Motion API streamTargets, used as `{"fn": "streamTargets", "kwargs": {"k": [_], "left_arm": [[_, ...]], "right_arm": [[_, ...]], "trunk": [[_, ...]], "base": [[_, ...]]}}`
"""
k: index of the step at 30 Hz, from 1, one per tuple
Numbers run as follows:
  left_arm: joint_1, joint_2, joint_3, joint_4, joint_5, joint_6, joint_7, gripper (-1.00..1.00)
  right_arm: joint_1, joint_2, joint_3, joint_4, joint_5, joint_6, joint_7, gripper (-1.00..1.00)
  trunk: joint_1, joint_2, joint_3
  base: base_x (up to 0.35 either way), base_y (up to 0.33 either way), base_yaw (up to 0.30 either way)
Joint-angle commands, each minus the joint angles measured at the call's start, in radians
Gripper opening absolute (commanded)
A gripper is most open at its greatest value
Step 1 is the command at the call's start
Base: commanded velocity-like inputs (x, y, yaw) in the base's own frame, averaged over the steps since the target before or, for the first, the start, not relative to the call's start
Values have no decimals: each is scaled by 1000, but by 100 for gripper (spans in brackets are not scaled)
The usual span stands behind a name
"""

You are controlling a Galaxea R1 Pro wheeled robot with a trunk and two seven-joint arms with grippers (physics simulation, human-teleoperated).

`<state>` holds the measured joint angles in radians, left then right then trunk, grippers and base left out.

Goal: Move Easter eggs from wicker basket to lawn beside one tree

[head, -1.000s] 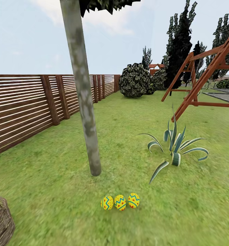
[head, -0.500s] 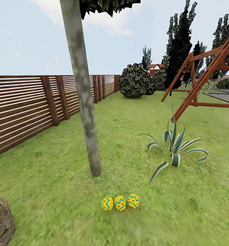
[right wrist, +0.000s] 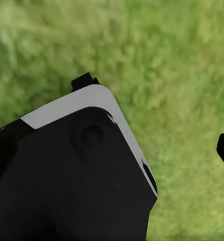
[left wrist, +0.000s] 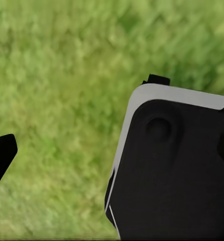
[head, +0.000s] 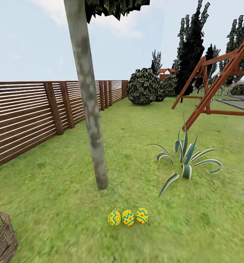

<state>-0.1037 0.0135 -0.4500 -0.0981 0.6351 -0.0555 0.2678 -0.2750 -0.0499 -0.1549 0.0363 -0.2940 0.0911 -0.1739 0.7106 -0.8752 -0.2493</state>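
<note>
You are looking at a fenced back garden: mottled green lawn (head: 136, 138) runs out to a brown horizontal-slat wooden fence (head: 27, 117) under open sky. A leaning pale tree (head: 89, 109), a striped broad-leaved plant (head: 185, 160), round bushes (head: 143, 87) and a wooden swing frame (head: 224, 80) mark it as a home yard.

The lawn (head: 143, 124) is flat, mottled green grass. Three Easter eggs (head: 128, 217) lie on it in a close row, just in front of the foot of the tree (head: 100, 175). The wicker basket (head: 1, 237) sits on the grass well apart, while a striped plant (head: 185, 162) grows nearby
</note>
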Motion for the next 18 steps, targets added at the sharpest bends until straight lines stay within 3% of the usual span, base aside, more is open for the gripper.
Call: {"fn": "streamTargets", "kwargs": {"k": [1, 18], "left_arm": [[4, 0, -9, -1, 9, -2, 4, 100], [44, -1, -9, 0, 10, 0, 4, 100]], "right_arm": [[-1, 0, -8, 1, 3, 1, -3, 100], [-1, -1, -8, 1, 3, 1, -2, 100]], "trunk": [[-4, 6, 2], [-69, 125, 55]], "base": [[0, 0, 0], [0, 0, 0]]}}
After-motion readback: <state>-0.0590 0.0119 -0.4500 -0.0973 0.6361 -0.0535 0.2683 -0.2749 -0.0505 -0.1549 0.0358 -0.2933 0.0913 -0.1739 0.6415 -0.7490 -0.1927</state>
